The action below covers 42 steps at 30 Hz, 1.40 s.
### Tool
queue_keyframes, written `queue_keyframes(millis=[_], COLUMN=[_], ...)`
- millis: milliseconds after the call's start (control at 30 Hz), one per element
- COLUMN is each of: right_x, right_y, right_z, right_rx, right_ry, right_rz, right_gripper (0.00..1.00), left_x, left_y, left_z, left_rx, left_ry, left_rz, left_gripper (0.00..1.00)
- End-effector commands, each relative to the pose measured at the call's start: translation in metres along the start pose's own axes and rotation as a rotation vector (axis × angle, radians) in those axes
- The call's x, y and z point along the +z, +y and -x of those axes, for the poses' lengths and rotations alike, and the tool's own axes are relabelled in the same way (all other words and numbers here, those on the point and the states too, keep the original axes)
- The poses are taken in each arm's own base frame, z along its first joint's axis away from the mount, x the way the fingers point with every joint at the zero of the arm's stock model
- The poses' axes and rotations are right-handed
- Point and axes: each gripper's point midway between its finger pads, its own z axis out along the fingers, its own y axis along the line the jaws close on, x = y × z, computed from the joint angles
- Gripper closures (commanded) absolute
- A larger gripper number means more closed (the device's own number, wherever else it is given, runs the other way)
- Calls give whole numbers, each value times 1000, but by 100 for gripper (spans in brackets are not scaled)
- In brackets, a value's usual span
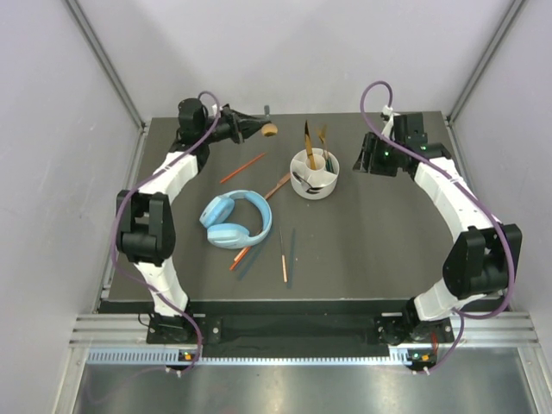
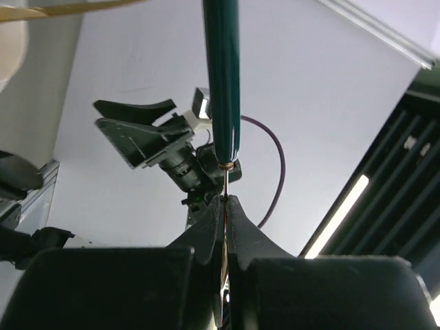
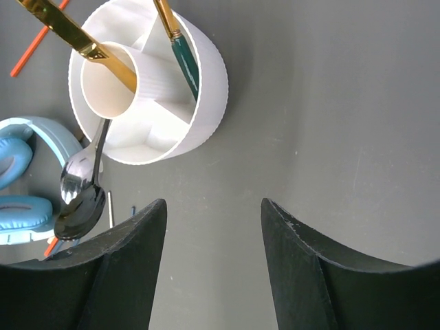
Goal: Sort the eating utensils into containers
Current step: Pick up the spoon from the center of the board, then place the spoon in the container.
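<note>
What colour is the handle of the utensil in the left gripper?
The utensil handle is dark teal, clearest in the left wrist view.

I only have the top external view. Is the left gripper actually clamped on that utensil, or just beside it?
Observer: Clamped. The left wrist view shows the left gripper shut on the thin gold neck of a teal-handled utensil.
Operator: Is the right arm carrying anything?
Observer: No. The right gripper is open with nothing between its fingers, beside the white holder.
Operator: What's in the holder's middle?
Observer: A gold utensil stands in its centre cup.
</note>
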Motion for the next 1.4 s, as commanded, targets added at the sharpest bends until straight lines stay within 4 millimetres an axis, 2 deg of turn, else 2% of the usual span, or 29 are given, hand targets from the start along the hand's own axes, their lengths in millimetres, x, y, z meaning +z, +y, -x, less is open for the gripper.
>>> queue_keyframes(millis=[0,33,67,133,200,300,367,500,700,767,800,867,900,1033,1233,1333,1367], right_x=[-19,-22,-23,-26,-27,-28,-29,-33,-35,-35,-35,-34,-34,-34,-33,-33,-33], right_y=[7,8,7,6,6,4,4,5,3,1,1,0,-1,-2,-4,-4,-5], right_z=[12,12,11,11,9,7,6,7,4,2,1,-2,-3,-5,-10,-11,-13], right_rx=[-24,-27,-26,-29,-31,-33,-35,-35,-27,-22,-23,-20,-18,-15,-13,-15,-15], right_ry=[-81,-89,-91,-101,-103,-103,-106,-114,-113,-107,-107,-102,-98,-96,-86,-84,-78], right_rz=[1,0,-3,-7,-9,-15,-16,-14,-27,-31,-31,-34,-37,-41,-46,-45,-46], right_gripper=[43,43,43,43,43,43,43,43,43,43,43,43,43,43,43,43,43], left_x=[-4,-1,9,16,24,30,33,29,23,23,18,16,12,7,18,28,34], left_y=[-72,-81,-80,-86,-83,-69,-54,-43,-12,8,11,32,35,71,94,101,109], left_z=[-82,-92,-103,-117,-134,-146,-146,-153,-153,-150,-156,-154,-158,-154,-138,-126,-117], left_rx=[-128,-121,-140,-149,-172,-200,-230,-259,-332,-381,-381,-430,-439,-471,-426,-380,-387], left_ry=[175,192,212,232,268,279,267,252,205,186,192,168,169,122,119,132,126], left_rz=[-198,-207,-186,-199,-190,-171,-152,-134,-35,30,48,107,125,241,294,301,316], left_gripper=[100,100,100,100,100,100,100,100,100,100,100,100,100,100,100,100,100])
